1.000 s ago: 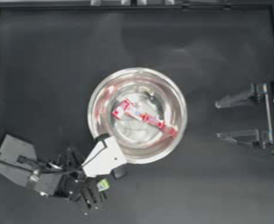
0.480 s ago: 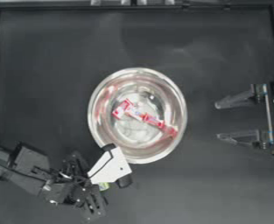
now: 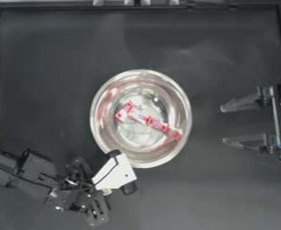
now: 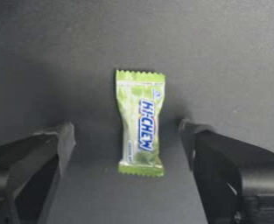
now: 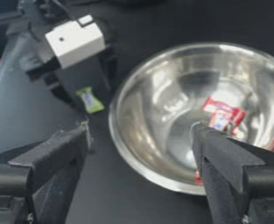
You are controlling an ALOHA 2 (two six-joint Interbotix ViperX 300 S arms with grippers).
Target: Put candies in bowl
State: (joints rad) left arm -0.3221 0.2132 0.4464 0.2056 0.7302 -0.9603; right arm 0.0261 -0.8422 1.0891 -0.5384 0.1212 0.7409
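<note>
Since half a second ago my left arm has barely shifted, settling just below the bowl's near rim. The yellow-green candy (image 4: pixel 140 123) lies flat on the dark counter (image 3: pixel 52 67), between my left gripper's (image 4: pixel 127 146) wide-open jaws, neither one touching it. From above the gripper's white housing hides that candy almost entirely. In the bowl (image 3: pixel 98 130) I see red candies (image 3: pixel 147 120) lying across the base, though reflections keep me from counting them. My right gripper (image 3: pixel 234 125) sits parked at the right edge, jaws spread and empty, its arm cut off by the frame.
</note>
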